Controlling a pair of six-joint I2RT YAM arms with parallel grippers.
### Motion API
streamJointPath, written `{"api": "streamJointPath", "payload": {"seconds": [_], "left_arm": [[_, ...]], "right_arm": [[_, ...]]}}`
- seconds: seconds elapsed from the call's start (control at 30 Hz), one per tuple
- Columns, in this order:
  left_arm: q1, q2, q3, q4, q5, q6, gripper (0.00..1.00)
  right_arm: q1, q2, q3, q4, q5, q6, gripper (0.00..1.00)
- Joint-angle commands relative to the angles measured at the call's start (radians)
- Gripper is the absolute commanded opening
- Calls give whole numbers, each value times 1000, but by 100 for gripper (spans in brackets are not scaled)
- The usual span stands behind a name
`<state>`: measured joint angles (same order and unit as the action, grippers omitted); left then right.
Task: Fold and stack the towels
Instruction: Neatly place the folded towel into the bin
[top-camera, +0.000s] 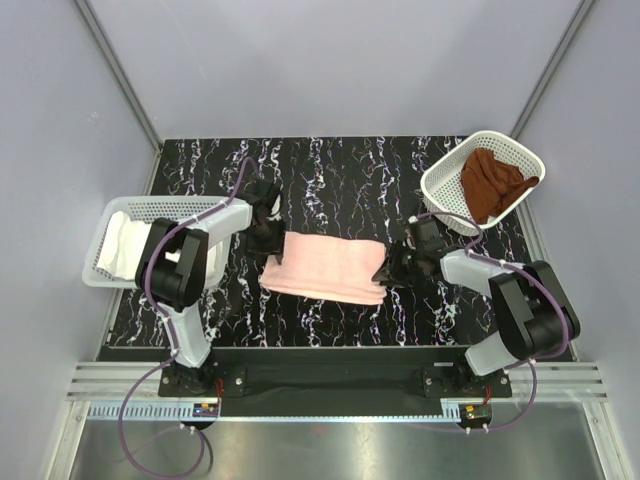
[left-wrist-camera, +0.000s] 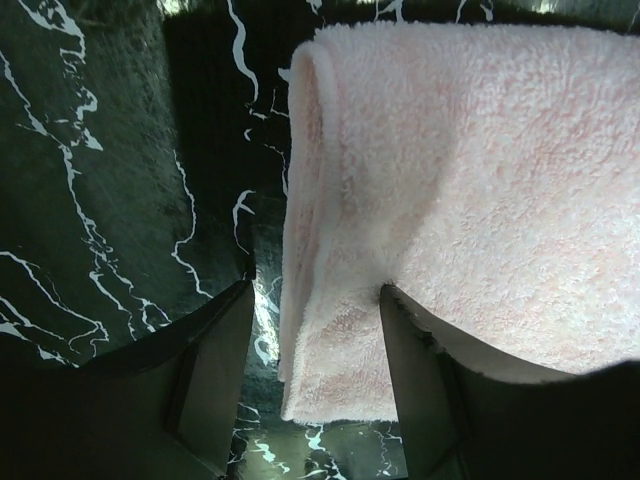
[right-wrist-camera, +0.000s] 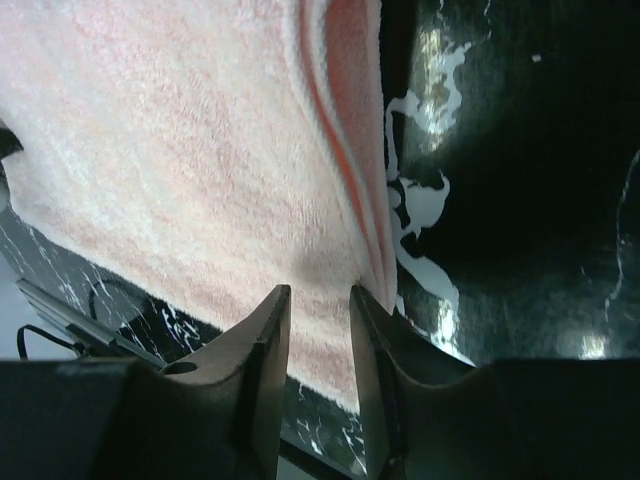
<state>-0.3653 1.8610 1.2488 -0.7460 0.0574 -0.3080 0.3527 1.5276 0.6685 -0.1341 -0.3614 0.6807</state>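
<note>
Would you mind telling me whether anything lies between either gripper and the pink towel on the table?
Nothing visible does. The left gripper hangs open right at the left end of the pink towel, and the right gripper sits at its right end. No other thing lies between them on the table.

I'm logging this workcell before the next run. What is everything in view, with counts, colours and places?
folded terry pink towel: one, pale pink, table centre
crumpled cloth white towel: one, white, inside the left basket
crumpled cloth brown towel: one, rust-brown, inside the right basket
plastic mesh left basket: one, white, table's left edge
plastic mesh right basket: one, white, far right corner, tilted
marbled table: one, black with white veins
robot arms: two, white and black, near edge
left fingers: two, dark, open astride the pink towel's left end
right fingers: two, dark, slightly apart at its right end
</note>
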Motion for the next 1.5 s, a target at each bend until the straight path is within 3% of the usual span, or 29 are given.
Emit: {"api": "streamJointPath", "payload": {"seconds": [0.0, 0.23, 0.33, 0.47, 0.53, 0.6, 0.73, 1.03, 1.27, 1.47], "left_arm": [[9, 7, 1, 37, 7, 17, 59], [12, 36, -31, 66, 91, 0, 56], [12, 38, -46, 92, 131, -16, 48], [11, 44, -68, 91, 125, -34, 26], [11, 47, -66, 77, 125, -51, 9], [9, 38, -68, 73, 128, -60, 0], [0, -26, -34, -2, 76, -83, 0], [-15, -229, 136, -275, -234, -86, 0], [-8, -281, 198, -401, -410, -60, 0], [69, -302, 256, -469, -566, -11, 0]], "right_arm": [[8, -112, -7, -35, 24, -66, 38], [8, -225, 66, -145, 44, -104, 43], [8, -237, 77, -153, 26, -107, 48], [8, -253, 68, -156, 24, -113, 61], [8, -257, 66, -162, 29, -122, 71], [8, -261, 63, -164, 35, -122, 80], [8, -277, 62, -173, 32, -118, 99], [8, -328, 97, -243, 65, -122, 100], [6, -328, 97, -248, 55, -124, 100], [8, -325, 94, -249, 55, -138, 100]]}}
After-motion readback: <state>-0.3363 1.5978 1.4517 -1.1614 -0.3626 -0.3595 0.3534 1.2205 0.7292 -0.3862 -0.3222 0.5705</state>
